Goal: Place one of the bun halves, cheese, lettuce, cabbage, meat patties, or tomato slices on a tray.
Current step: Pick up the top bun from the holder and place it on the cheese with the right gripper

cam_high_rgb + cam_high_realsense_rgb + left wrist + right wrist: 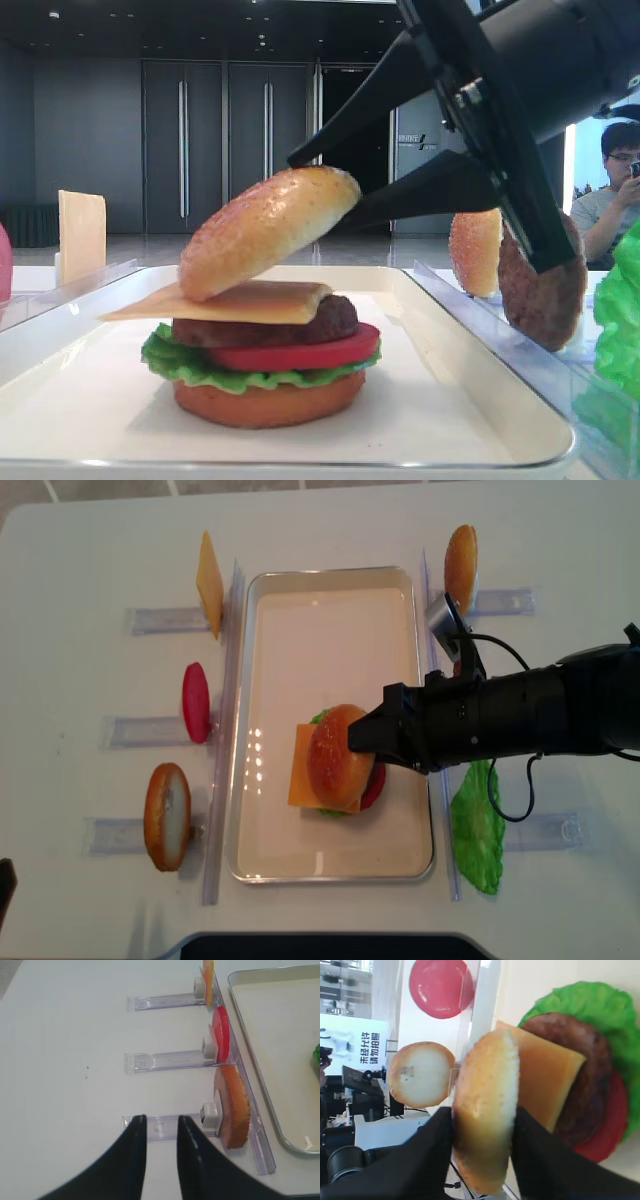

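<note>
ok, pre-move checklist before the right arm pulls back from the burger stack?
1. Top bun resting on the cheese: not ok, only its low edge touches and it is steeply tilted.
2. Right gripper clear of the bun: not ok, fingers flank its raised end in the right wrist view.
3. Jaws fully open: not ok, cannot tell whether they are opening.
4. Stack in order, cheese over patty, tomato, lettuce, bottom bun: ok.
5. Stack inside the tray: ok.
6. Left gripper away from the tray: ok, over the table by the racks.
</note>
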